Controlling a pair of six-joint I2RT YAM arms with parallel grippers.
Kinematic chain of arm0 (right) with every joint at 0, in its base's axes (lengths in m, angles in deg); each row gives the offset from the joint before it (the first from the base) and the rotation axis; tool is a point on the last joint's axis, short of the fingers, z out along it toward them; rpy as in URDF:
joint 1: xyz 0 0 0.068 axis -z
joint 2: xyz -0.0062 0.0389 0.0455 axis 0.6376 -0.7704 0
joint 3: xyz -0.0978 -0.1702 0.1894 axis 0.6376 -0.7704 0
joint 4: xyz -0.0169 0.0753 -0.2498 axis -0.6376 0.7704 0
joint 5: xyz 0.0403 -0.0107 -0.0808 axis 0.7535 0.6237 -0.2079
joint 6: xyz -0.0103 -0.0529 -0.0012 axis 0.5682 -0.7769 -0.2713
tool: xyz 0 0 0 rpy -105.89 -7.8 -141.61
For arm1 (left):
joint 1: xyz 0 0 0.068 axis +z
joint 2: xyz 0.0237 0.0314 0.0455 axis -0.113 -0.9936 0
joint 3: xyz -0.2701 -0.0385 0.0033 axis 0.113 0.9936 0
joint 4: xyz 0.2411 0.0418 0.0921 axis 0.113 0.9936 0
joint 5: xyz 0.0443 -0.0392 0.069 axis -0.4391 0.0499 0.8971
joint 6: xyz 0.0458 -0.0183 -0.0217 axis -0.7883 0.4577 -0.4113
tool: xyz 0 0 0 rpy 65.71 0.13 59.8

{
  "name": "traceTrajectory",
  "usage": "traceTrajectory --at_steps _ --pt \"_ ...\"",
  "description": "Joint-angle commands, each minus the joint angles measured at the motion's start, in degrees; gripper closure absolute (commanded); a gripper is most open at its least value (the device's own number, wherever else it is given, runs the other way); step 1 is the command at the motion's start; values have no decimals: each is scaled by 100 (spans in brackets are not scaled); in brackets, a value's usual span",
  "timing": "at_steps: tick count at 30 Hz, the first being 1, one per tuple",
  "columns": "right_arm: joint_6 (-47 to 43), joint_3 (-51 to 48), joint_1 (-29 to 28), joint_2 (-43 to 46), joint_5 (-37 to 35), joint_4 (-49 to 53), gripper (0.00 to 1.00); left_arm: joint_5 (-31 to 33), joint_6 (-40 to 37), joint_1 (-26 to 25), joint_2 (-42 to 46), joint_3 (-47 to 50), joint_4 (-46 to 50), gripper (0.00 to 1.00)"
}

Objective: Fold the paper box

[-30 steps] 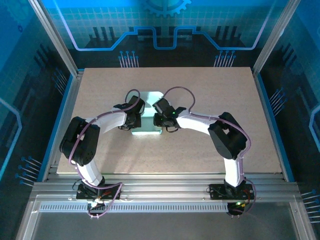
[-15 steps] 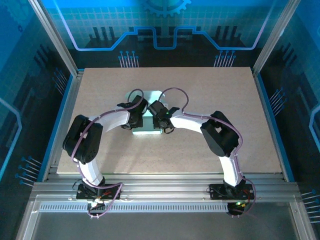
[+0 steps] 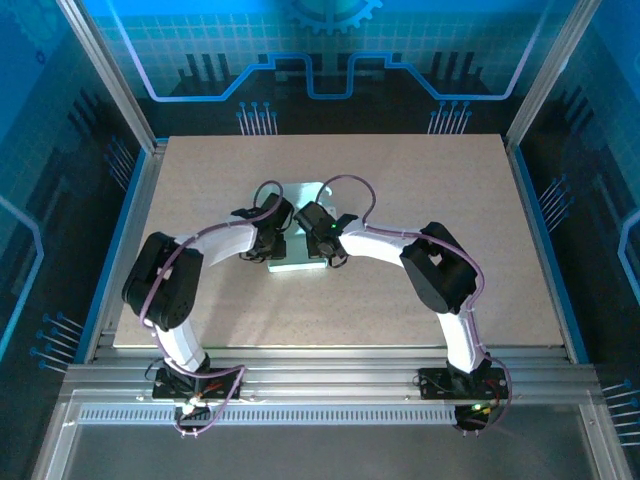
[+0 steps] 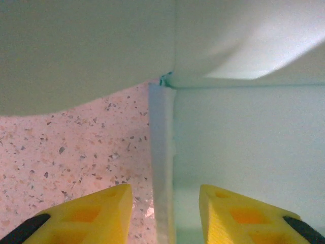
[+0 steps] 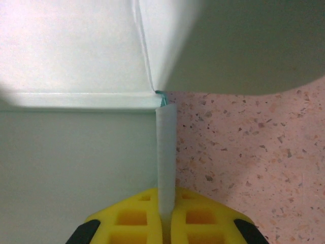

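L fingers (image 4: 91, 216) newly apart, R (image 5: 133, 219) on box (image 5: 166, 147)

The bench (image 3: 400, 290) is a pale beige slab, and up close the top looks pinkish with little dark and white specks, kinda terrazzo-ish. Silver aluminium rails (image 3: 330, 375) run along its near edge, with a slotted strip (image 3: 300, 412) just in front of those. Blue trim (image 3: 545, 250) lines the left and right edges. Past the far edge there's a blue back panel (image 3: 420, 40) with circuit lines and a gear, and slanted metal posts (image 3: 110, 70) rise by the far corners.
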Motion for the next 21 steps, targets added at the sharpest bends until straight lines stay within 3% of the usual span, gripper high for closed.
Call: traceTrajectory --at_steps 1,12,21 --pt "-120 -158 17 -42 -128 370 100 -374 168 89 514 98 -222 56" --pt "-471 -105 116 -97 -354 613 100 -964 535 370 2258 1164 -1068 36" --pt "-1054 370 81 -718 -837 1499 100 -1442 805 1035 3685 2432 -1410 34"
